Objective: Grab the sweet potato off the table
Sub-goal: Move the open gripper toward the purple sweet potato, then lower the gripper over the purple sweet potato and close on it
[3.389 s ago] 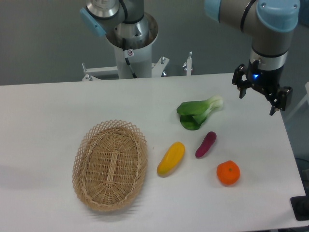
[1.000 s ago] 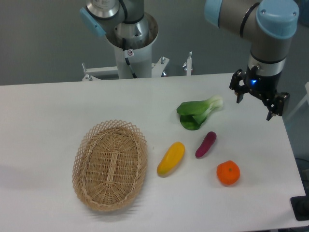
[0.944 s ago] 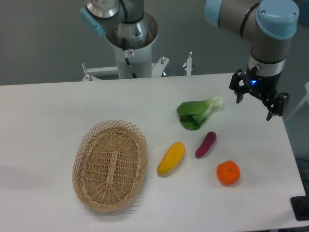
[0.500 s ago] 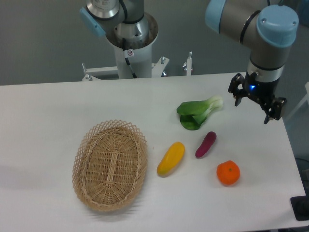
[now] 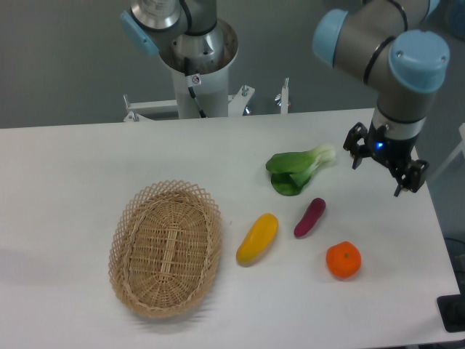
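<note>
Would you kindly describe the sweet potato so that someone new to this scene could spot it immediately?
Start at the wicker basket on the white table and look right, past the yellow fruit. The sweet potato lies next, below the leafy green vegetable and up-left of the orange. It alone is purple, slender and tapered.

The arm reaches in from the upper right, wrist pointing down. Its gripper (image 5: 383,166) hangs above the desk (image 5: 87,160), jaws spread apart and holding nothing.
</note>
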Robot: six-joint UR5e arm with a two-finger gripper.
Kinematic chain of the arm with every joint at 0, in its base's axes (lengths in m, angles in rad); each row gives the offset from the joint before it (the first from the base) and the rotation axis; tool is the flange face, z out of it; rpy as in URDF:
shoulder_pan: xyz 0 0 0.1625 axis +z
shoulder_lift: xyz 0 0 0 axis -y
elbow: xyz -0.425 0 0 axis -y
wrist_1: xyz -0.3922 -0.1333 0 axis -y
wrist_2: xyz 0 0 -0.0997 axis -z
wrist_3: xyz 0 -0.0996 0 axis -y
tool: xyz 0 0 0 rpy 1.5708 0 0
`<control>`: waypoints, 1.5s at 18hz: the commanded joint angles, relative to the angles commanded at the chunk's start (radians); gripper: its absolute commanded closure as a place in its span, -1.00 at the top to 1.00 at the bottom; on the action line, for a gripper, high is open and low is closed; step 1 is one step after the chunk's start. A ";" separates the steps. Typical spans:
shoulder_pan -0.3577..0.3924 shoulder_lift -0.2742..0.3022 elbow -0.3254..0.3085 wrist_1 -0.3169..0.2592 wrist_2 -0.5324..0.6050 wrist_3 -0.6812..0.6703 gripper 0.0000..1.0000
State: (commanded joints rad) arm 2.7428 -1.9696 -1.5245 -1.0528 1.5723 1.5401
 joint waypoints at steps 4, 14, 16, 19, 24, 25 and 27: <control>-0.002 -0.014 -0.042 0.066 -0.003 -0.006 1.00; -0.002 -0.025 -0.104 0.120 -0.094 -0.166 1.00; -0.002 -0.029 -0.132 0.154 -0.094 -0.167 1.00; -0.003 -0.029 -0.143 0.166 -0.095 -0.167 1.00; -0.008 -0.037 -0.195 0.188 -0.092 -0.189 1.00; -0.008 -0.032 -0.219 0.200 -0.089 -0.190 1.00; -0.031 -0.026 -0.268 0.244 -0.084 -0.189 1.00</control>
State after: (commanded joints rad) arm 2.7122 -1.9957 -1.7930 -0.8087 1.4879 1.3514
